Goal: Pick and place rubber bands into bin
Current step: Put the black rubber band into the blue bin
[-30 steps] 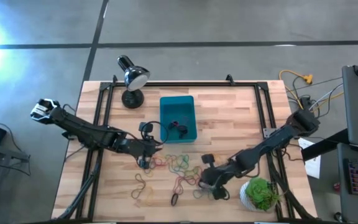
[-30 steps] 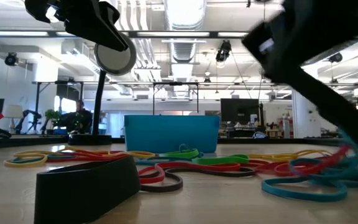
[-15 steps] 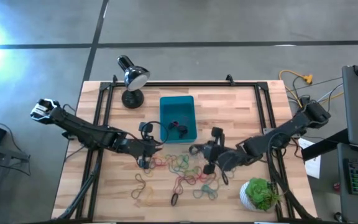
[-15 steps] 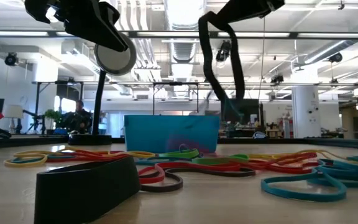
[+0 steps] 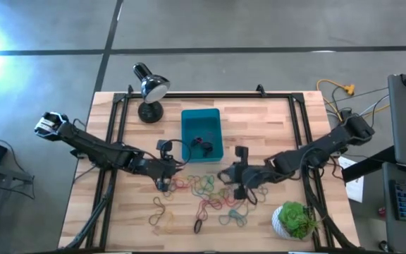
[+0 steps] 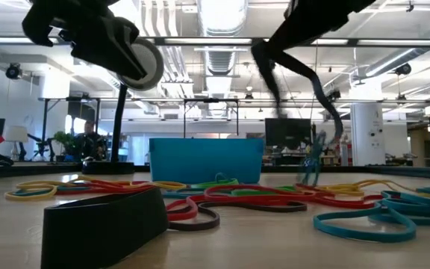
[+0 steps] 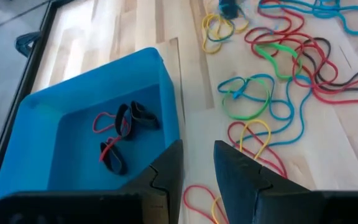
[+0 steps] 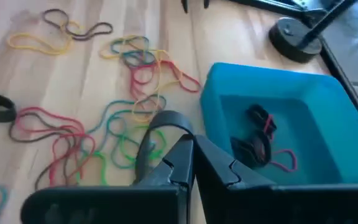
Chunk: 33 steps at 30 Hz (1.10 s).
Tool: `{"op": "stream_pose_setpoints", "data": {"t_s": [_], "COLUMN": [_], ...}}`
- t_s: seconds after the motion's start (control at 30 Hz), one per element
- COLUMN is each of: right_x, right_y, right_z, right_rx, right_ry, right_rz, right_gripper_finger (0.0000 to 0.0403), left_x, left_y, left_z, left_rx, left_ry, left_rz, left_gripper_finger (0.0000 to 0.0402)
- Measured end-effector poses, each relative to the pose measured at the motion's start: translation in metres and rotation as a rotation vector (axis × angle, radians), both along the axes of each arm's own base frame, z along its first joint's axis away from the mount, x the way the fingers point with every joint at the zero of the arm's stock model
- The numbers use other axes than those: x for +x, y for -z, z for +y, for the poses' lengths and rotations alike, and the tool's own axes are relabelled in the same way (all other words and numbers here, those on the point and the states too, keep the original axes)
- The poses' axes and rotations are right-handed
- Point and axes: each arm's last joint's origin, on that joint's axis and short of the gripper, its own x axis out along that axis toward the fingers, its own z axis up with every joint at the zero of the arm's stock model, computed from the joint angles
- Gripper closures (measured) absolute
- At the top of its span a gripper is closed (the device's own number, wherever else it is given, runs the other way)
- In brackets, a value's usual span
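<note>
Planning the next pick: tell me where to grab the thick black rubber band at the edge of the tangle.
Pinch one long side of the thick black rubber band, straight down from above. It stands on its edge on the wooden table as a narrow loop, one end touching the coloured tangle, so other bands could get caught.

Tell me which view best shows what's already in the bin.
Left wrist view: it looks down into the bin, showing red and black rubber bands on its floor. Right wrist view shows them too, partly behind its fingers. High view: tiny dark shapes. Low view: outer wall only.

Overhead, table-level, two wrist views
</note>
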Motion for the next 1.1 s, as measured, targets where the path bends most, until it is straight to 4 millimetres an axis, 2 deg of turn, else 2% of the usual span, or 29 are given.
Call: {"op": "stream_pose_setpoints", "data": {"t_s": [0.13,0.17,0.3,0.37,0.63,0.9,1.1], "right_x": [-0.007,-0.007,-0.001,-0.002,-0.012,-0.028,-0.028], "right_y": [0.004,0.005,0.002,0.002,0.015,0.027,0.031], "right_z": [-0.01,-0.011,0.005,0.008,-0.007,-0.033,-0.036], "right_rx": [-0.053,-0.033,0.084,0.08,0.104,0.081,0.101], "right_ry": [0.213,0.199,-0.102,-0.112,0.114,0.461,0.458], "right_rz": [0.017,0.029,0.039,0.043,0.174,0.279,0.301], "right_gripper_finger": [0.0395,0.0395,0.0395,0.0395,0.0395,0.0394,0.0394], "left_x": [0.001,0.001,0.001,0.001,0.002,0.003,0.004], "left_y": [-0.002,-0.003,-0.003,-0.003,-0.005,-0.008,-0.009], "left_z": [0.0,0.0,0.0,0.0,-0.001,-0.001,-0.001], "left_rx": [-0.01,-0.01,-0.01,-0.008,-0.012,-0.015,-0.021], "left_ry": [0.001,0.0,0.001,0.003,0.005,0.005,0.005], "left_rz": [-0.027,-0.029,-0.029,-0.031,-0.048,-0.06,-0.076], "left_gripper_finger": [0.0327,0.0327,0.0327,0.0327,0.0327,0.0327,0.0327]}}
